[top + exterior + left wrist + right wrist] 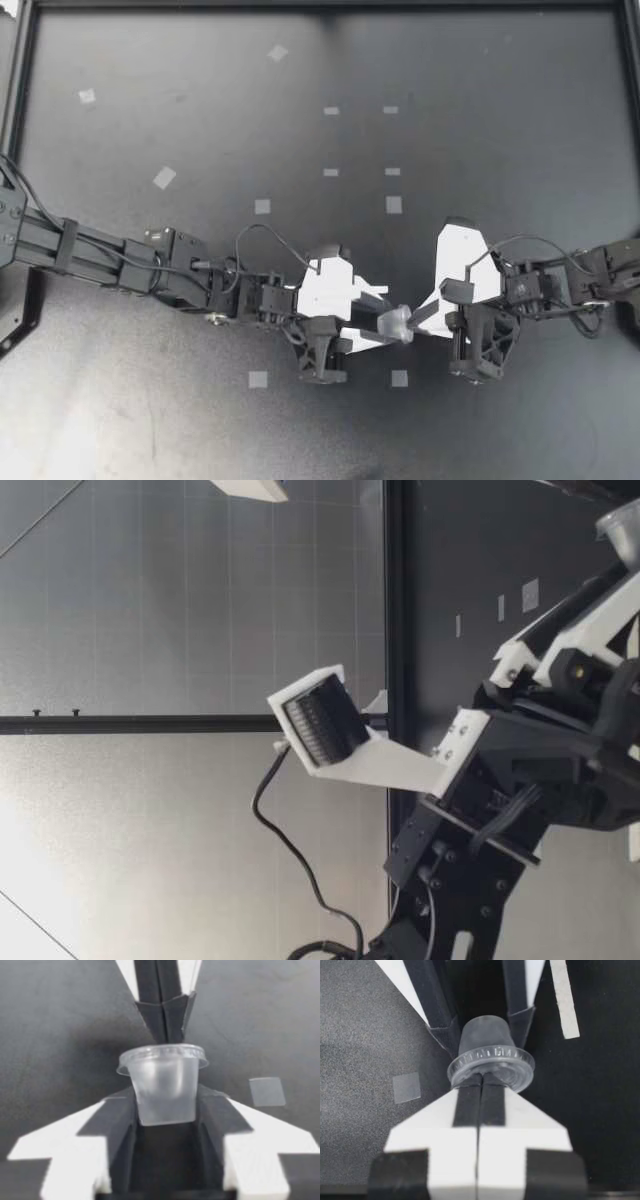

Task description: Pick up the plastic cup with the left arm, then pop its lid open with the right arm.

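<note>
The two arms meet low in the middle of the top view, over the dark worktop (480, 120). Between them is a small clear plastic cup (396, 320), just above a pale tape square (399, 378).

The robot's left gripper (385, 318) comes in from the left of the frame and grips the cup. In the left wrist view its fingers (117, 1115) stand a little apart and press on the cup's tapered body (165, 1092) from both sides, with the base toward the wrist and the rim pointing ahead.

The right gripper (412, 322) reaches in from the right of the frame. Its fingers are pressed together with no gap showing, and their tips (470, 1095) sit at the cup's rim (491, 1062). I can't tell whether they pinch the lip. The mouth of the cup faces this gripper.

In the low view the cup (622, 528) shows only at the edge, past the bulk of one arm. From here I can't tell whether it touches the worktop.

More tape squares are scattered around, one beside the left fingers (267, 1091) and one beside the right ones (406, 1087).
</note>
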